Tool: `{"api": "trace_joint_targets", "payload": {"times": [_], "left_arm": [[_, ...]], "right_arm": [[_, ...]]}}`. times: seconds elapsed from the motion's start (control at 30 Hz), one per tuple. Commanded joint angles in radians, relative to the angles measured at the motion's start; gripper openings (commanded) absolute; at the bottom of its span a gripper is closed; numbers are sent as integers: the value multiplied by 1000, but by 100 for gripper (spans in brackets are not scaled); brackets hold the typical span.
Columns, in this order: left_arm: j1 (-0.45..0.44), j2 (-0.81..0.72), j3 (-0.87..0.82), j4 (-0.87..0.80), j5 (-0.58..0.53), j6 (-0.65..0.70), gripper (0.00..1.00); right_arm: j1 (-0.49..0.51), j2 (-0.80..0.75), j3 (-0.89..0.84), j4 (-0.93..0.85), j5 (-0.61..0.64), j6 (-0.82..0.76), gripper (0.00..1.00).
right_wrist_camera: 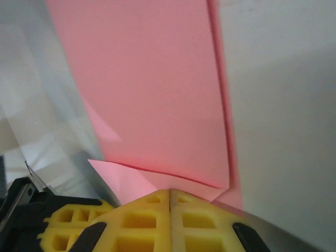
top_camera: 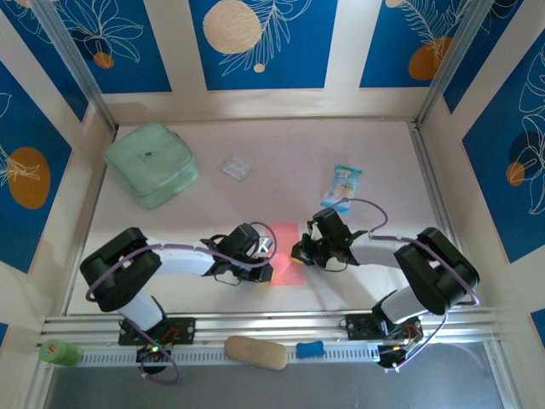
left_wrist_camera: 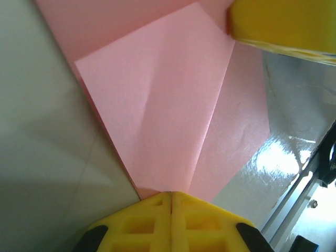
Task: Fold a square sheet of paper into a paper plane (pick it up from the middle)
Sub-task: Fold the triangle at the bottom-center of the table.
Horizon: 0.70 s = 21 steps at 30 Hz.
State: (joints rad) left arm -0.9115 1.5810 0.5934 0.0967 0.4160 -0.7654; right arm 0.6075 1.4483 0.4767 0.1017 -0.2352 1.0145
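Top view: your pink paper (top_camera: 288, 256) sits mid-table. The left gripper (top_camera: 269, 260) at its nine o'clock and the right gripper (top_camera: 300, 253) at three are closed tight, pressing it. Push unevenly and it could slide and crease crooked.

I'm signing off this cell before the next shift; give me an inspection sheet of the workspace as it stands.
Surface: pale glossy table, no spills seen.
Job's things: pink paper, partly folded with creased flaps, between the pincers.
Clutter: green pouch, clear wrapper and snack packet at the back, apart from the paper; tan pad, blue piece and green item by the near rail.
Pincers: left pincer shut, tips at the paper's point; right pincer shut at its edge; a grip cannot be confirmed.
Cables: purple cables looped loosely, no snag seen.
Surroundings: blue leaf-patterned wall panels.
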Motion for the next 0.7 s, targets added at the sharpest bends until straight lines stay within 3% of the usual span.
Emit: {"api": "trace_joint_targets", "payload": {"times": [0.0, 0.27, 0.67], "left_arm": [[3, 25, -51, 7, -14, -22, 2], [3, 21, -50, -10, -23, -22, 0], [3, 33, -51, -23, -17, -15, 0]], "right_arm": [[49, -47, 29, -45, 30, -15, 0], [152, 76, 31, -4, 59, 13, 0], [69, 86, -4, 51, 31, 2, 0]]}}
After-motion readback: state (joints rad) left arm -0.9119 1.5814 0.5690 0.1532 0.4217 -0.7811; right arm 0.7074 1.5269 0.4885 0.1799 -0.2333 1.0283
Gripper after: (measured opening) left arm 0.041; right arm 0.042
